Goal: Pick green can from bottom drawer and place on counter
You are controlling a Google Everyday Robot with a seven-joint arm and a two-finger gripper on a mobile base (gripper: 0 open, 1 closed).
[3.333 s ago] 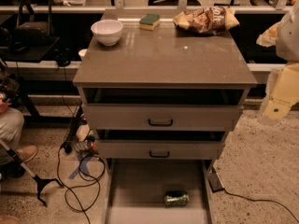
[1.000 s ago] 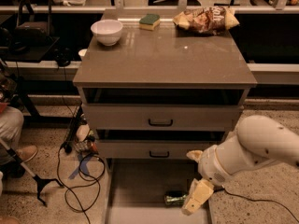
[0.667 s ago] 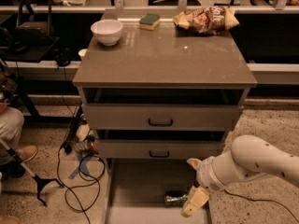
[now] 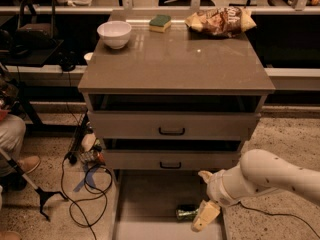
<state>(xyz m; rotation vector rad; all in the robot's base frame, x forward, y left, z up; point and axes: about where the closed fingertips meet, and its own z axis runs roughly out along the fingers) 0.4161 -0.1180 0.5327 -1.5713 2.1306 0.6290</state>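
The green can lies on its side in the pulled-out bottom drawer, near the drawer's right side. My gripper hangs at the end of the white arm coming in from the right. It is low over the drawer, right beside the can's right end and partly covering it. The counter is the glossy grey-brown top of the cabinet, well above the gripper.
On the counter stand a white bowl at the back left, a green-topped sponge and a chip bag at the back. Two upper drawers with black handles stand slightly open. Cables and a person's leg are on the left.
The arm has swung down from the right side to the bottom drawer. Over the last second the gripper has stayed beside the can, shifting only slightly.
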